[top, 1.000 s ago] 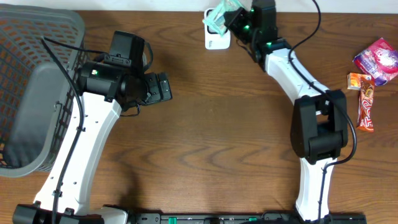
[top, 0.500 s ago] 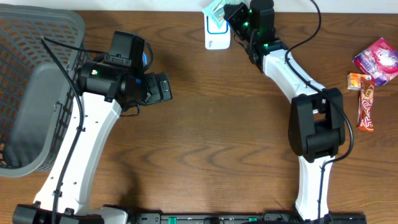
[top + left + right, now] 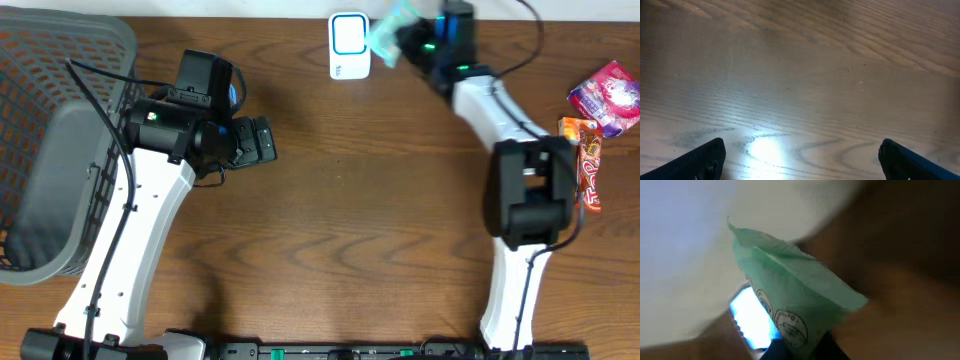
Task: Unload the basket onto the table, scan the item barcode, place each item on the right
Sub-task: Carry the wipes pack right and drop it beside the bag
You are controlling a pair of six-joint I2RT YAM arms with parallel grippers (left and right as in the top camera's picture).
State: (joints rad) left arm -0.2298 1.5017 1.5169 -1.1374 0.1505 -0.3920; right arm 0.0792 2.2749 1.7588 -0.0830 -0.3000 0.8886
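A pale green packet (image 3: 392, 24) hangs just right of the white barcode scanner (image 3: 350, 45) at the table's back edge, with my right gripper (image 3: 410, 38) shut on it. In the right wrist view the packet (image 3: 790, 290) fills the middle, blurred, rising from my gripper (image 3: 800, 354) at the bottom edge. The scanner's bright blue window (image 3: 752, 322) glows behind the packet on its left. My left gripper (image 3: 262, 140) hovers open over bare wood at centre left. The left wrist view has its dark fingertips (image 3: 705, 160) far apart with only table between them.
A grey wire basket (image 3: 60, 60) fills the far left. At the right edge lie a pink snack bag (image 3: 607, 95), a small orange packet (image 3: 572, 130) and a red bar (image 3: 590, 170).
My right arm has swung to the right, carrying the green packet from over the scanner to its right side. The left arm has not moved.
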